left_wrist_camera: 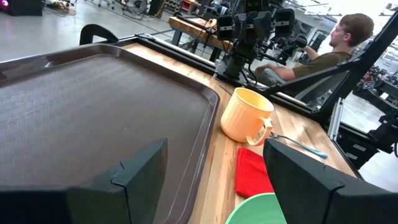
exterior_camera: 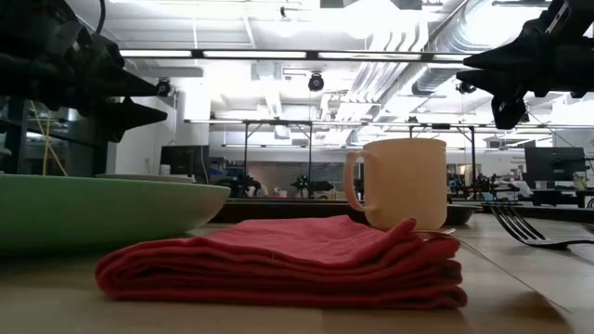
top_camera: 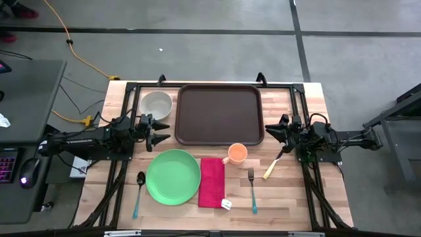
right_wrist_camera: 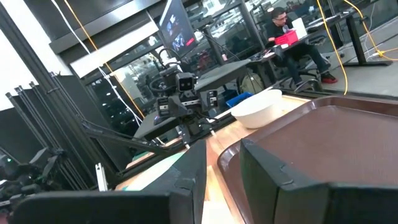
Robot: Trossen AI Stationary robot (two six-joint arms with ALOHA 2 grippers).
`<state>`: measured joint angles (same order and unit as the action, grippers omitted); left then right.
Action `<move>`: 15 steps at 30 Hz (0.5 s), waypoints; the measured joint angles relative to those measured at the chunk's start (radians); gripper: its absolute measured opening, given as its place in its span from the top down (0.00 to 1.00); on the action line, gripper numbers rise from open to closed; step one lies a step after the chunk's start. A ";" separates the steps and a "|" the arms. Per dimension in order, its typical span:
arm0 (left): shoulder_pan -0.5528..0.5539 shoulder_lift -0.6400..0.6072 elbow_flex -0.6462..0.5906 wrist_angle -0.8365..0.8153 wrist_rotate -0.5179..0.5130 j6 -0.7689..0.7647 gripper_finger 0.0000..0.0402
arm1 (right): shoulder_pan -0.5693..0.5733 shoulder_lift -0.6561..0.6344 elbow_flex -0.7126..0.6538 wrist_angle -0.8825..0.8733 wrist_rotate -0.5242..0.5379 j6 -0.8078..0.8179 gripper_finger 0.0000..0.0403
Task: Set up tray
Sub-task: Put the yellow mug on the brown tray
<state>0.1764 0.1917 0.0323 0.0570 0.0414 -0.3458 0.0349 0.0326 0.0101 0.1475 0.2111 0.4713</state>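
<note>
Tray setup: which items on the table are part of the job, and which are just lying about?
Job:
tray, nothing on it
green plate
red napkin
orange mug
white bowl
fork
spoon
knife

Lying about:
yellow cable on the floor
keyboard and mouse on the side desk

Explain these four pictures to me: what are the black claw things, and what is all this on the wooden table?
They are two robot arms with two-finger grippers. One picture looks down from above, one looks level across the table, two come from cameras on the wrists. The left gripper and right gripper hover at either end of the large dark brown plastic tray, both open, holding nothing. Around it lie a white bowl, round green plate, folded red napkin, orange mug, spoon, fork and knife.
</note>
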 joint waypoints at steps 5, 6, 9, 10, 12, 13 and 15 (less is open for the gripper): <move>0.000 0.000 0.000 0.000 0.000 0.000 0.27 | 0.000 0.000 0.000 0.000 0.000 0.000 0.81; 0.000 0.000 0.000 -0.001 0.000 0.000 0.27 | 0.000 0.000 0.000 0.000 0.000 0.000 0.81; 0.000 0.000 0.000 -0.001 0.000 0.000 0.27 | 0.000 0.000 0.000 0.000 0.000 0.000 0.81; 0.000 0.000 0.000 0.000 0.000 0.000 0.27 | 0.000 0.000 0.000 0.000 0.000 0.000 0.81; 0.000 0.000 0.000 0.000 0.000 0.000 0.27 | 0.000 0.000 0.000 0.000 0.008 0.000 0.81; 0.000 0.000 0.000 0.000 0.000 0.000 0.27 | 0.000 0.000 0.000 0.000 0.016 0.000 0.81; 0.000 0.000 0.000 0.000 0.000 -0.004 0.27 | 0.000 0.000 0.000 0.000 0.028 0.000 0.81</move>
<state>0.1763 0.1920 0.0324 0.0566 0.0410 -0.3494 0.0349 0.0325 0.0097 0.1478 0.2392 0.4713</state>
